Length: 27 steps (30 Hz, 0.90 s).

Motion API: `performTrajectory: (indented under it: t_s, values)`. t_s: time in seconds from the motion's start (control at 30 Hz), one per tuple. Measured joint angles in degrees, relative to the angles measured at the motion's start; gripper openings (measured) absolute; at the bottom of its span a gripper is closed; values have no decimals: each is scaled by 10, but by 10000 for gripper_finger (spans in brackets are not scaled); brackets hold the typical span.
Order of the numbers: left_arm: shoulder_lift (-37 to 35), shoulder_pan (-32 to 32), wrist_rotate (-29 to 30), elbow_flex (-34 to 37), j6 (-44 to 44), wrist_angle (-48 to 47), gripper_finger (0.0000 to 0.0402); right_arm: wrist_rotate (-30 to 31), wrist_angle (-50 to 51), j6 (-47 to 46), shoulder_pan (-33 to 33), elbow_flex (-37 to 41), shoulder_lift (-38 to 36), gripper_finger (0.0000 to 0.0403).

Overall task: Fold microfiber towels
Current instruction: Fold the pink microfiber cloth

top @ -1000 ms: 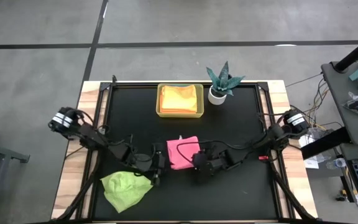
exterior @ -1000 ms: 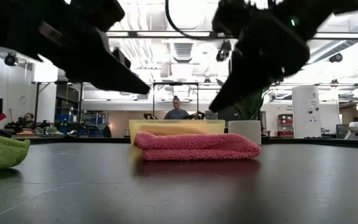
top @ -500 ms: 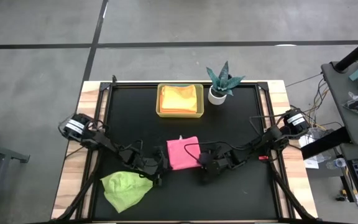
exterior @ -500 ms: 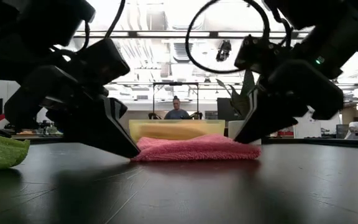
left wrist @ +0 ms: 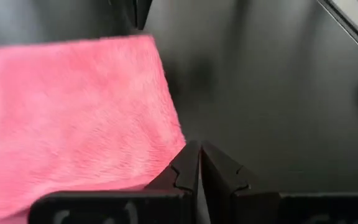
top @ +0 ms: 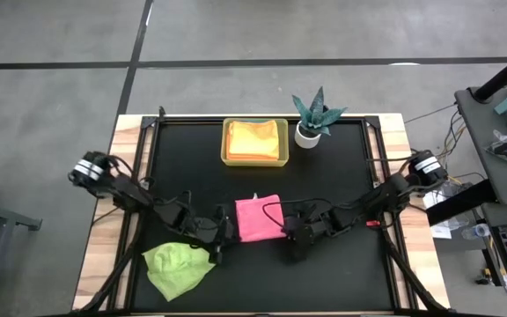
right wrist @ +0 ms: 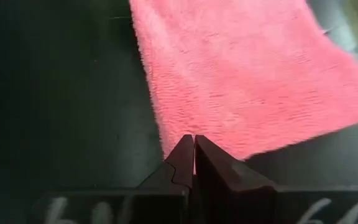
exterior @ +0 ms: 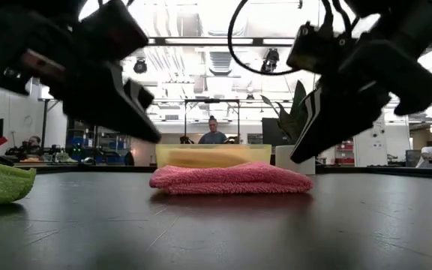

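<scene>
A pink towel (top: 259, 218) lies folded and flat on the black mat, also seen in the low view (exterior: 231, 178). My left gripper (top: 227, 231) is shut and hovers just above the towel's near left corner (left wrist: 166, 134). My right gripper (top: 287, 233) is shut and hovers above the near right corner (right wrist: 179, 134). In the low view both tips, left (exterior: 156, 137) and right (exterior: 295, 159), are clear of the cloth. A lime green towel (top: 179, 267) lies crumpled at the near left. Orange-yellow towels (top: 255, 136) lie in the tray. The turquoise towel is out of view.
The yellow tray (top: 227, 145) stands at the far middle of the mat, and a small teal plant in a white pot (top: 313, 119) stands to its right. People sit in the room beyond the table (exterior: 213, 135). Bare mat lies to the right of the pink towel.
Both grippers went down to the mat at the pink towel's near corners half a second ago and have risen again, now a little above the cloth. The towel stays folded on the mat; its left end lies slightly flatter and farther left.
</scene>
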State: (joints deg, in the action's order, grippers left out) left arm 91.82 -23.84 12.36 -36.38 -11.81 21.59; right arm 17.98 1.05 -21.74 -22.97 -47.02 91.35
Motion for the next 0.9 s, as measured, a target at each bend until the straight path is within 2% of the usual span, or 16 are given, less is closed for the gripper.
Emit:
performTrajectory:
  t_s: [0.13, 0.27, 0.47, 0.63, 0.9]
  values:
    - [-55, 19, 9, 0, 48, -32, 1, 2, 16, 36, 20, -2, -28, 9]
    - [-66, 61, 29, 1, 79, -38, 1, 12, 13, 78, 61, 4, -37, 9]
    - [-18, 122, 29, 1, 92, -27, 1, 14, -71, 140, 128, 26, -14, 9]
    - [30, 147, 29, -1, 92, -27, 1, 12, -123, 161, 161, 32, 23, 9]
    - [51, 164, 78, 0, 78, -47, 1, 10, -103, 150, 174, 32, 48, 9]
